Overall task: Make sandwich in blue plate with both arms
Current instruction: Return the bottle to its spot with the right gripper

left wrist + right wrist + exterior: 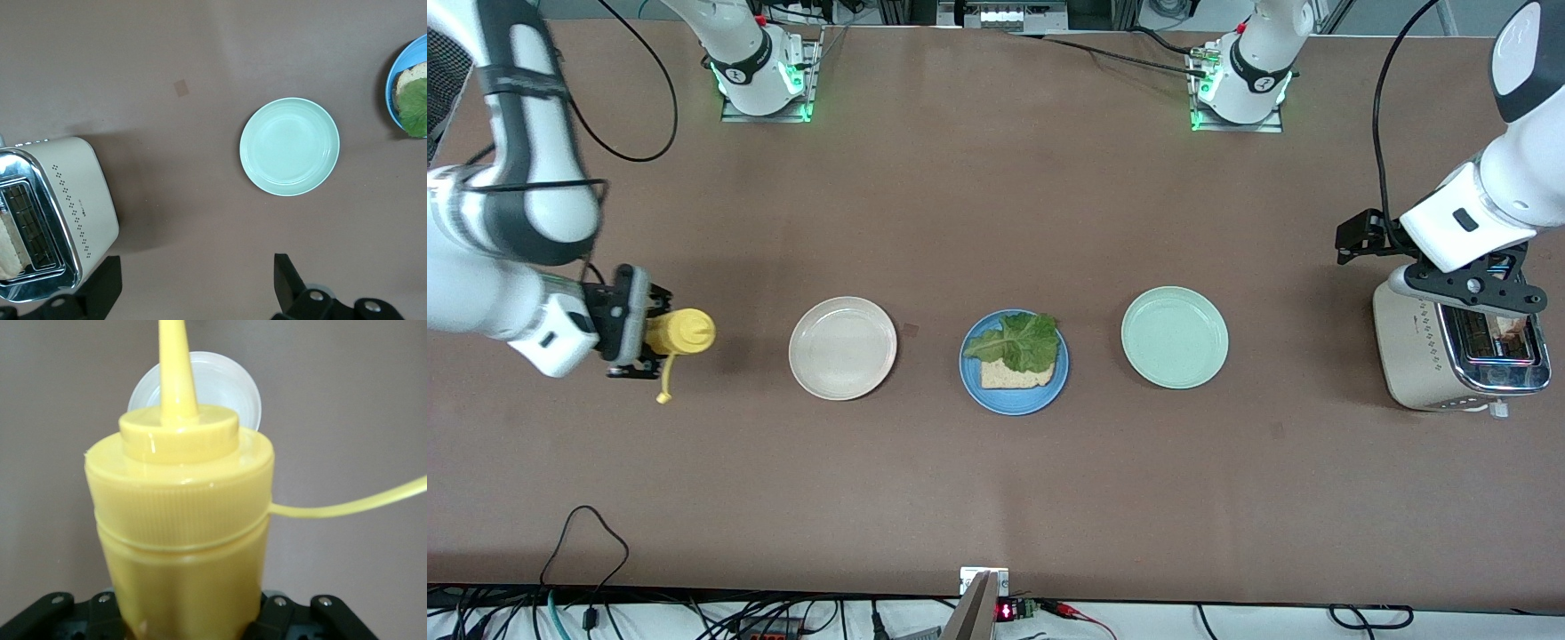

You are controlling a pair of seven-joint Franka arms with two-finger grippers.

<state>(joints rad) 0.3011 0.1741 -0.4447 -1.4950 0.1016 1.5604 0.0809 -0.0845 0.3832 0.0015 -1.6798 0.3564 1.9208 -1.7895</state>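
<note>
Sky-blue round plate [1014, 362] mid-table holds square toast [1016, 374] under ruffled lettuce [1021, 341]. Beside it sit cream [843, 348] and mint [1175, 337] plates. Right gripper [647, 332] clasps a ribbed yellow squeeze bottle [681, 332] — left gripper [1476, 293], fingers spread, hangs over the toaster [1458, 356].

Blue plate [1014, 391] mid-desk, bread slice [1014, 375] topped with lettuce [1020, 342]. Right gripper [649, 332] holds yellow bottle [683, 332]. Left gripper [1480, 293] over toaster [1449, 360].
</note>
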